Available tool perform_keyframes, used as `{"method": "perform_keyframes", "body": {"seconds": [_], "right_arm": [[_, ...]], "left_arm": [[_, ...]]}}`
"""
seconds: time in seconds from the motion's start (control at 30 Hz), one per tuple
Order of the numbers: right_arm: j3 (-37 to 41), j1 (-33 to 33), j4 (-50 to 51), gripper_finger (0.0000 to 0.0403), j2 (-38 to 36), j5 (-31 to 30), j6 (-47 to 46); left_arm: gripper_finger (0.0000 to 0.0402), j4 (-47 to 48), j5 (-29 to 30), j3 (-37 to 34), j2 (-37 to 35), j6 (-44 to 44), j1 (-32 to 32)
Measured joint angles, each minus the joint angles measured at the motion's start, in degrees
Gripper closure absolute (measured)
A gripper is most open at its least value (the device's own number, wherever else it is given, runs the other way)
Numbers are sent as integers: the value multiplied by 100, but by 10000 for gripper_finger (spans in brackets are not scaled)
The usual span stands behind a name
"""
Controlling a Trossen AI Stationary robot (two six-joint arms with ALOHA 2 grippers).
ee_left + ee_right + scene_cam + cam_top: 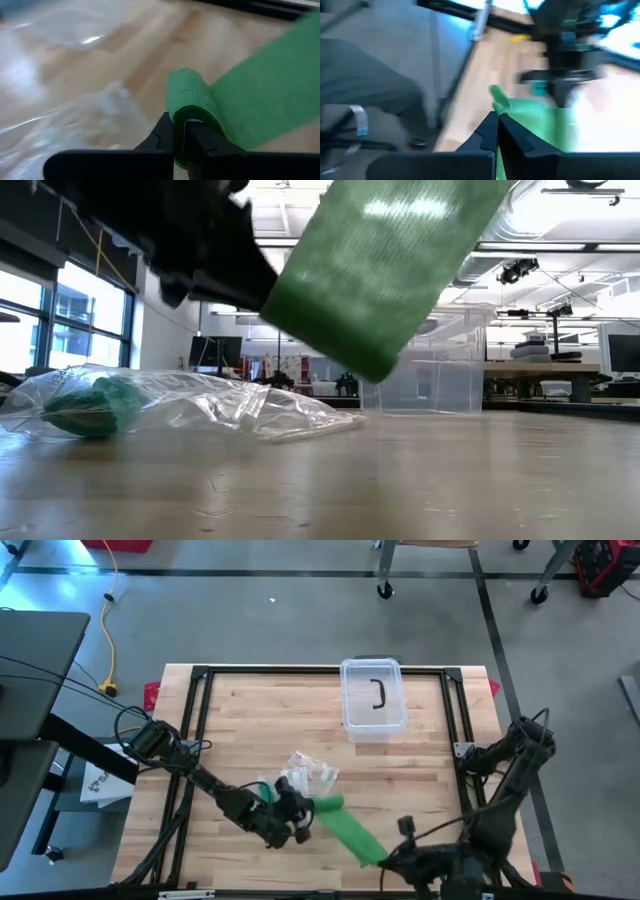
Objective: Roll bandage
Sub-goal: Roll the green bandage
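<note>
Gripping opposite ends of the green bandage (345,825), both jaws clamp it; clear bin (373,697) holds a black handle (378,693).

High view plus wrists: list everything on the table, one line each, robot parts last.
bandage: 1, green, front centre of the table, stretched between the two claws, rolled at the left end
plastic bag: 1, clear, crumpled, mid-table just behind the bandage
plastic box: 1, clear with a black handle, back centre
table: 1, light wood, black frame
left claw: 1, dark, shut on the bandage roll
right claw: 1, dark, front edge, shut on the bandage's loose end
</note>
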State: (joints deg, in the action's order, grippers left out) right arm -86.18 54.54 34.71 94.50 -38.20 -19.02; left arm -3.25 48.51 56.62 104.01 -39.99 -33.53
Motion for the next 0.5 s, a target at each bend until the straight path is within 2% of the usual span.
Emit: {"method": "perform_keyframes", "body": {"seconds": [0.17,0.33,0.5], "right_arm": [[-848,-104,1367,403,-1,-810,-222],[-1272,-467,2233,403,-9,-880,-460],[-1309,-946,3181,403,-3,-794,-910]], "left_arm": [[395,-837,-927,0,0,880,-186],[395,-1483,-1683,0,0,1199,-383],[395,-1821,-1957,5,0,1218,-651]]}}
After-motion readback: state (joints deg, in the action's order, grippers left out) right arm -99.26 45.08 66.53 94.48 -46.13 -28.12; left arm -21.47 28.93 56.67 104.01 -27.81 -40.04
